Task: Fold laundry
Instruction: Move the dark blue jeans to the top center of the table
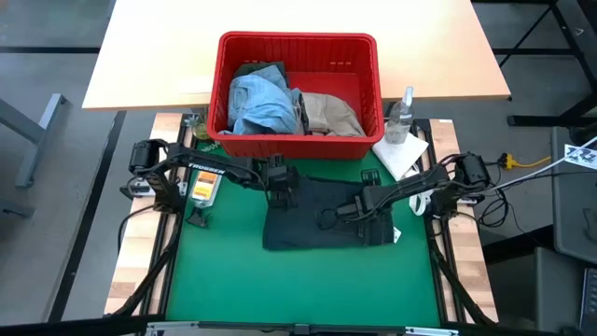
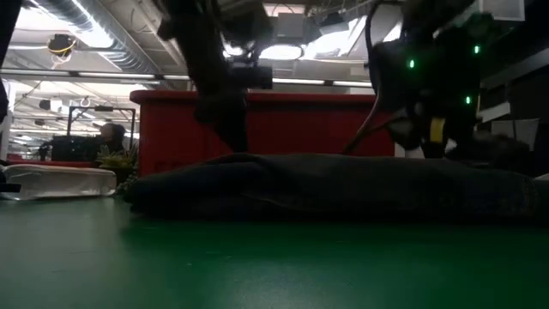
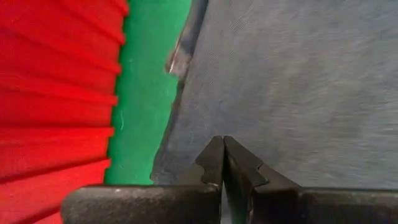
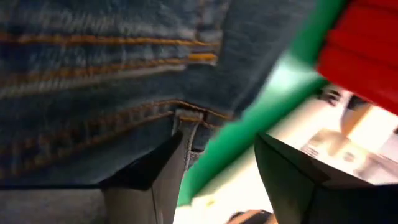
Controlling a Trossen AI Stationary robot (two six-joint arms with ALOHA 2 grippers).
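Dark navy jeans (image 1: 322, 217) are spread on the green mat (image 1: 298, 280) before the red basket (image 1: 298, 47). Left gripper (image 3: 222, 155) is pressed shut above the denim; right gripper (image 4: 217, 168) is held wide at the stitched hem. Heavy, limp cloth; a seamed edge is best pinched.

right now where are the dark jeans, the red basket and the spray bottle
dark jeans (image 1: 308, 224), high view, middle of the flat fabric
red basket (image 1: 298, 40), high view, far rim
spray bottle (image 1: 401, 119), high view, clear body
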